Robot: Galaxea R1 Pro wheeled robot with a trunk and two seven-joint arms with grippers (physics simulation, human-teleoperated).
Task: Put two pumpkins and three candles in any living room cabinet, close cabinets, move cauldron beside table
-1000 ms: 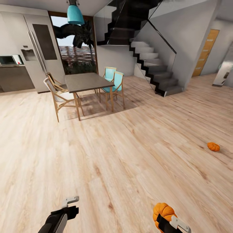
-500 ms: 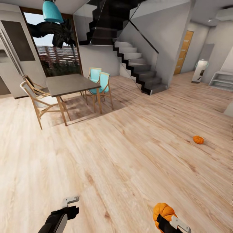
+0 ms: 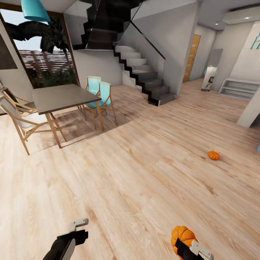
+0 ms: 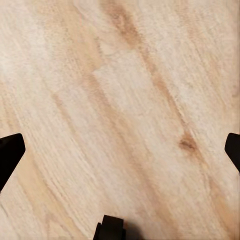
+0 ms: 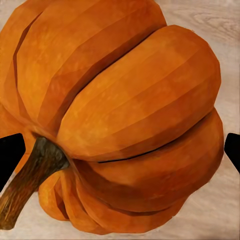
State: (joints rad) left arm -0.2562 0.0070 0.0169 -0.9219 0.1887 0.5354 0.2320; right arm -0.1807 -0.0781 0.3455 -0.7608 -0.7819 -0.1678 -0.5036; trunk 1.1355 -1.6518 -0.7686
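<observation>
My right gripper (image 3: 186,242) is low at the front right, shut on a bright orange ribbed pumpkin (image 3: 182,234). In the right wrist view that pumpkin (image 5: 125,110) sits between the two dark fingertips, brown stem to one side. A second small pumpkin (image 3: 213,155) lies on the wooden floor further off to the right, well away from both arms. At the front left, my left gripper (image 3: 78,226) hangs over bare floor; in the left wrist view the left gripper (image 4: 120,152) is open with nothing between its fingers.
A dark dining table (image 3: 59,97) with wooden and teal chairs (image 3: 99,94) stands at the back left. A black staircase (image 3: 144,77) rises behind it. A white shelf unit (image 3: 238,88) and a pale pillar (image 3: 250,111) are at the right.
The whole view has swung to the right, so the table, stairs and floor pumpkin slid leftwards in the picture. Both grippers keep their places, the right one still holding its pumpkin.
</observation>
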